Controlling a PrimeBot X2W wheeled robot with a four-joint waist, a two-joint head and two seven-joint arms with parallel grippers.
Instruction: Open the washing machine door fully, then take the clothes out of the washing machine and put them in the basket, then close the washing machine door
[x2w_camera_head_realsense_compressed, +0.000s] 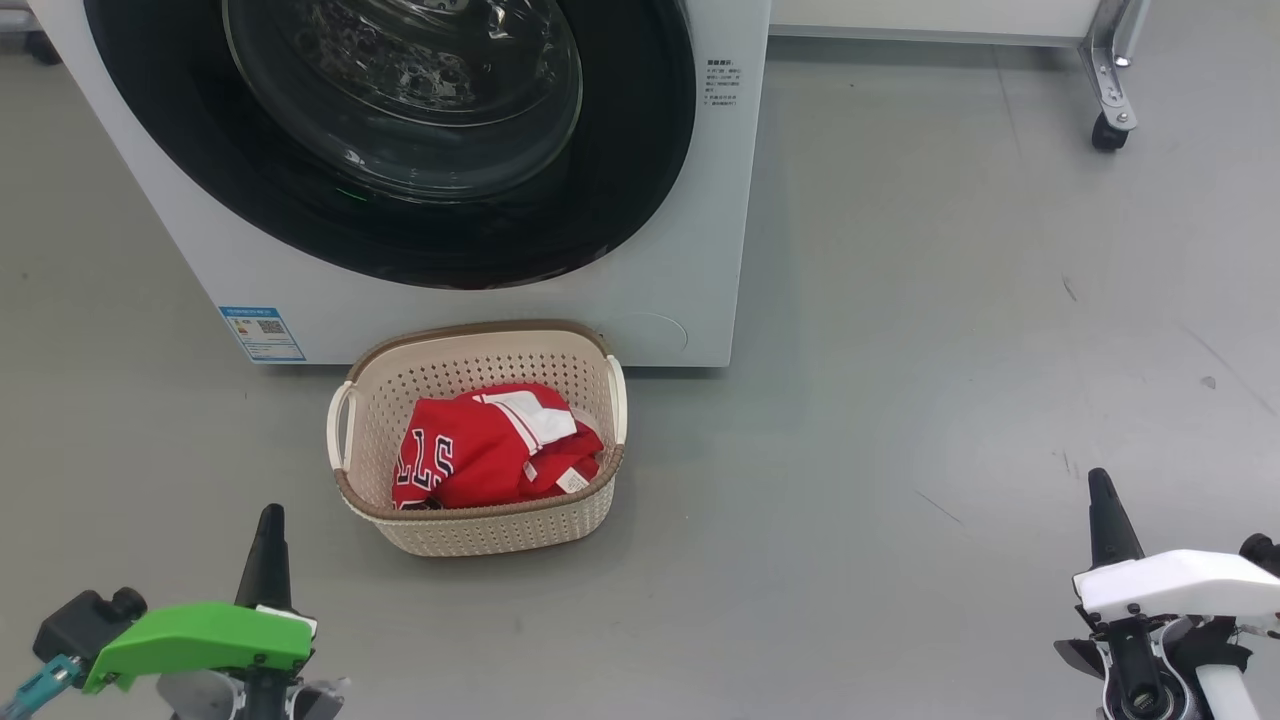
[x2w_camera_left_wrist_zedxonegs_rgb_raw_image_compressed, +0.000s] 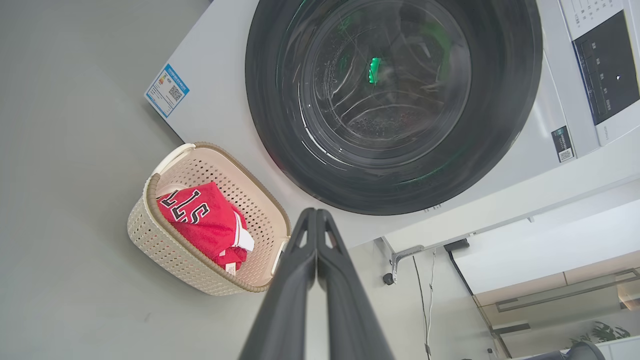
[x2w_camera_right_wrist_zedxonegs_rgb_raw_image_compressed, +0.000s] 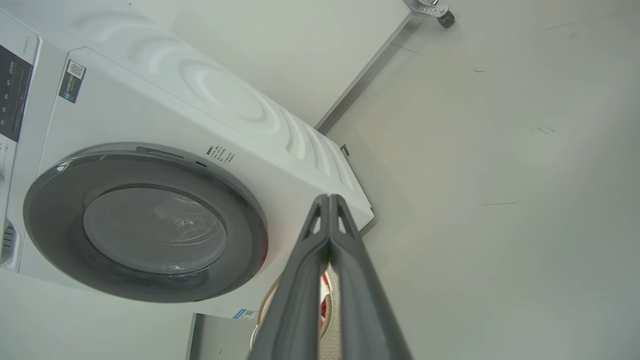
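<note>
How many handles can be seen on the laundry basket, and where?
2. The left handle is on the left end of the basket in the head view, and the right handle is on its right end. None seems hidden.

Left end effector (x2w_camera_head_realsense_compressed: 271, 515) closed, right one (x2w_camera_head_realsense_compressed: 1100, 480) closed

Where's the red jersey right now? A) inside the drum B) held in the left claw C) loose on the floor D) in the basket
D: the red jersey lies bunched inside the basket, which stands on the floor in front of the washing machine, whose door is shut.
</note>
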